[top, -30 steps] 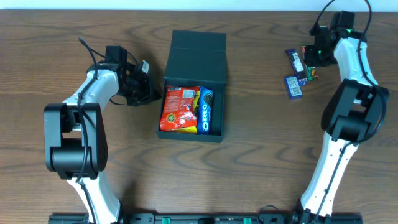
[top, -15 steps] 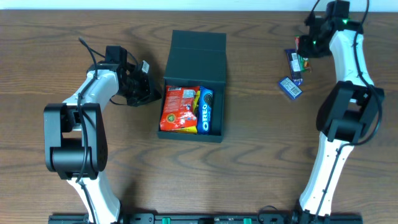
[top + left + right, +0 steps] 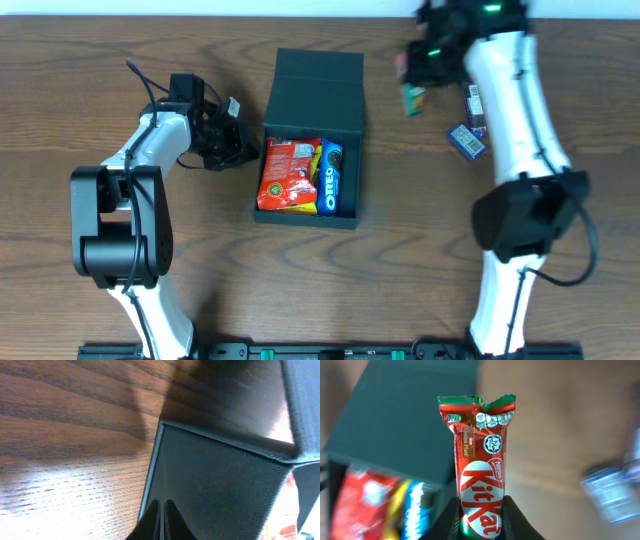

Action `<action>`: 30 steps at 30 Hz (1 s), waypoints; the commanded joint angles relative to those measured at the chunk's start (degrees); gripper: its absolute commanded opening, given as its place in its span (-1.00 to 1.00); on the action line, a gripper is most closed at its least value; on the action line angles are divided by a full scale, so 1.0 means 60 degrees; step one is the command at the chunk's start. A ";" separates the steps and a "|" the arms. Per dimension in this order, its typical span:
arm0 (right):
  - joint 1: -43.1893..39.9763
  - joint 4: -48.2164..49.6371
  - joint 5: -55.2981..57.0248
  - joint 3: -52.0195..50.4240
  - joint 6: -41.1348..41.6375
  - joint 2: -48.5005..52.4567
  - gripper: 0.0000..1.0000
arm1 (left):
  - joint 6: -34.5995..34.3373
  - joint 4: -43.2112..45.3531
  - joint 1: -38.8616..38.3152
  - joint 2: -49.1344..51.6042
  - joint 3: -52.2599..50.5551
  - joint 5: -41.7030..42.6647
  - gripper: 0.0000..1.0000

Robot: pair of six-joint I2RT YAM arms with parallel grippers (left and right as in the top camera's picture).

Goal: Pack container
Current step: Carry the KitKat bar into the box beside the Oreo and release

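The dark teal container (image 3: 318, 95) stands open at mid-table, its flap lid folded back. Inside lie a red snack packet (image 3: 288, 175) and a blue Oreo pack (image 3: 331, 180). My right gripper (image 3: 413, 85) hangs above the table just right of the lid, shut on a red KitKat bar (image 3: 480, 470). In the right wrist view the bar sticks out from between the fingers (image 3: 517, 522), with the container (image 3: 405, 425) to its left. My left gripper (image 3: 243, 152) is shut and empty, its tips (image 3: 161, 510) against the container's left wall (image 3: 215, 485).
Two blue snack packets (image 3: 467, 140) (image 3: 476, 100) lie on the wooden table to the right, partly under the right arm. One shows blurred at the right edge (image 3: 610, 495) of the right wrist view.
The right arm has swung left from the packets at the far right toward the container, carrying the KitKat bar. The left arm has not moved.
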 commanded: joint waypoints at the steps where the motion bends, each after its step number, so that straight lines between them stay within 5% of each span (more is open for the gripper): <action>1: 0.0954 -0.0364 0.0066 -0.0007 0.2175 -0.0011 -0.98 | 0.0255 0.0000 0.0022 -0.0193 0.0015 -0.0138 -0.88; 6: 0.2517 -0.1188 0.1042 -0.0058 0.4240 -0.0011 -0.97 | 0.0288 0.0084 0.0026 -0.0193 0.0015 -0.0142 -0.88; 11: 0.3727 -0.1260 0.1457 -0.0546 0.4309 -0.0011 -0.98 | 0.0543 0.0178 0.0026 -0.0193 0.0015 -0.0135 -0.88; 22: 0.3818 0.0011 0.1457 -0.3300 0.4885 -0.0550 -0.98 | 0.0900 0.0164 0.0364 -0.0193 0.0015 0.0160 -0.88; 30: 0.3592 0.0510 0.2798 -0.3727 0.5140 -0.0656 -0.97 | 0.0900 0.0237 0.0732 -0.0193 0.0015 0.0226 -0.88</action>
